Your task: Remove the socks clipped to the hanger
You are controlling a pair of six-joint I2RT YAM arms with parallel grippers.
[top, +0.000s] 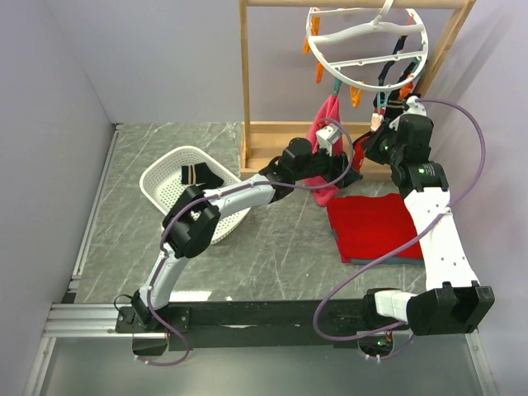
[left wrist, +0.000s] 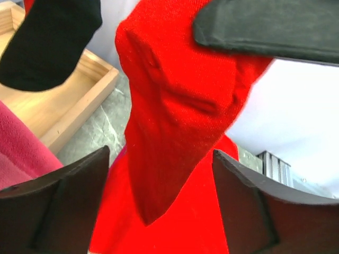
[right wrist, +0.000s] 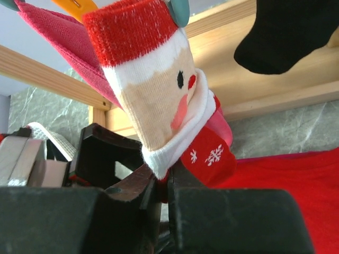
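While working beneath the wooden rack [top: 245, 82], upper half of overhead view: hanger [top: 363, 41] at upper right; basket [top: 157, 177] lower left, one black sock [top: 200, 175] inside. Mid-removal of Santa sock [right wrist: 153, 100], centre of right wrist view, cuff gripped by teal clip [right wrist: 179, 8] at top edge. Right claw [right wrist: 165, 182] pinching its lower end; left claw [left wrist: 160, 159] spread wide around its red foot, seemingly. Next, likely: firm downward tug to slip cuff from clip, then carry to basket.
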